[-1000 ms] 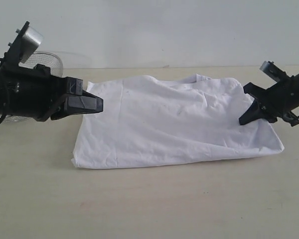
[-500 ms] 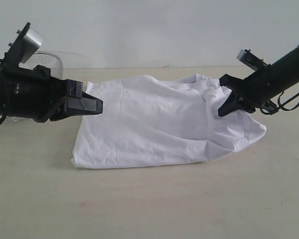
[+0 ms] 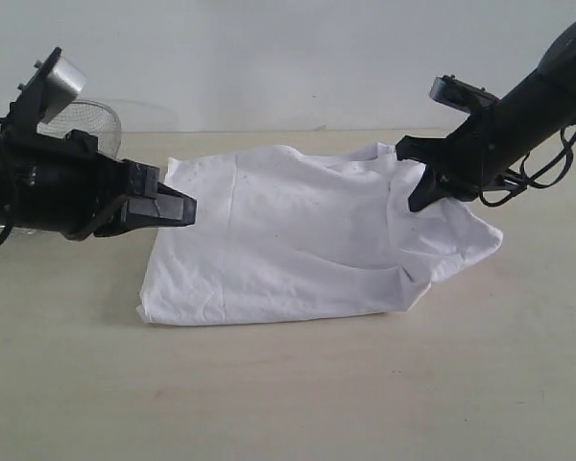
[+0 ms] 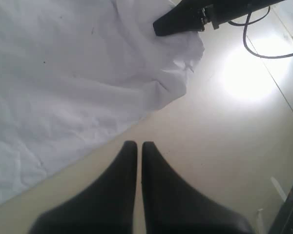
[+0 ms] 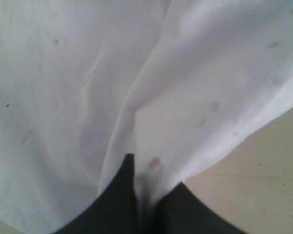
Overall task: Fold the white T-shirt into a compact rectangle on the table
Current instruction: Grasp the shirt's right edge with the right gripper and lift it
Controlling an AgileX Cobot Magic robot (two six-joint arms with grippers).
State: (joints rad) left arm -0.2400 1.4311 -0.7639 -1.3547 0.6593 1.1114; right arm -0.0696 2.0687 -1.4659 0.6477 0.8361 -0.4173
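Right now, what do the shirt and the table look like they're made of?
The shirt looks like soft, thin cloth, probably cotton, matte white: it wrinkles and drapes where its edge is lifted. The table is pale beige with faint wood grain and a smooth, slightly glossy top that reflects a light. It could be real wood or a laminate; the look leaves that open.

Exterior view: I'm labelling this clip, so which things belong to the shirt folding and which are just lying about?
In the job:
white T-shirt
table
right gripper, pinching a fold of the shirt
left gripper, shut, holding nothing

Lying about:
wire mesh basket, behind the left arm
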